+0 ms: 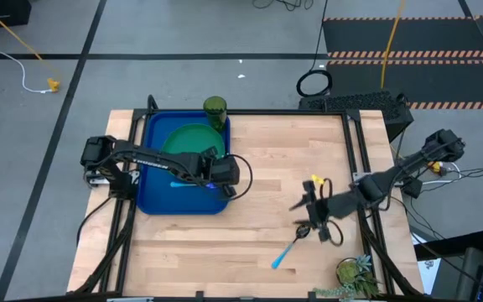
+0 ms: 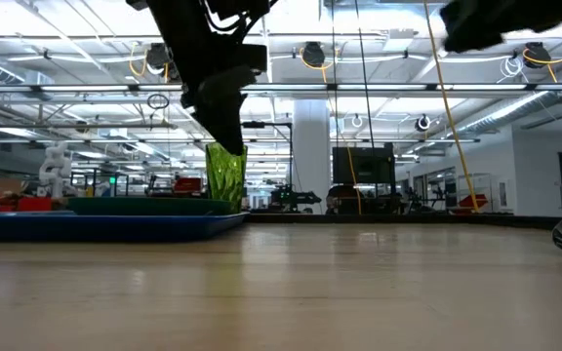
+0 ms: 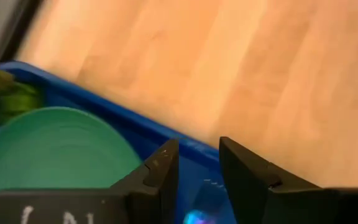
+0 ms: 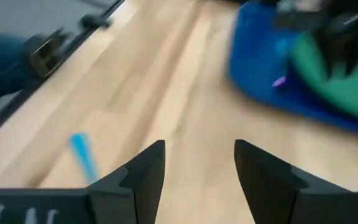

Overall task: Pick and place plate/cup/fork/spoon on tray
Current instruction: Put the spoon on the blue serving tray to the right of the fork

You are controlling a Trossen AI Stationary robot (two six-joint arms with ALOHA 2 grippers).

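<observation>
Blue plastic, deep in shade, marks the tray (image 1: 151, 200) at the left end of the wooden surface (image 1: 258, 243). On it lies the green plate (image 1: 184, 139), and the olive cup (image 1: 215, 107) stands at the tray's far corner. A light blue handle (image 1: 174, 184) lies on the tray floor beside the plate, partly under the left arm; which utensil it belongs to I cannot tell.

One more utensil (image 1: 283, 254) lies loose on the bare wood, well apart from the tray and near the right arm. Its head sits under the right tool in the high view, so it may be the spoon or the fork.

The left tool (image 1: 225, 174) hangs above the tray's right edge, fingers parted with nothing between them. The right tool (image 1: 317, 220) hovers over the wood just beside the loose utensil, fingers (image 4: 143, 171) also spread and empty.

That utensil looks light, stiff and thin, lying flat against the wood, so it will likely be slippery to pinch. The middle of the handle seems the best place to take it, fingers straddling it crosswise.

Only the high view shows both arms and the full layout. The right wrist view shows the handle end (image 4: 83, 153) beside its own fingers, and the low view shows the cup (image 2: 225, 176) upright behind the left arm.
</observation>
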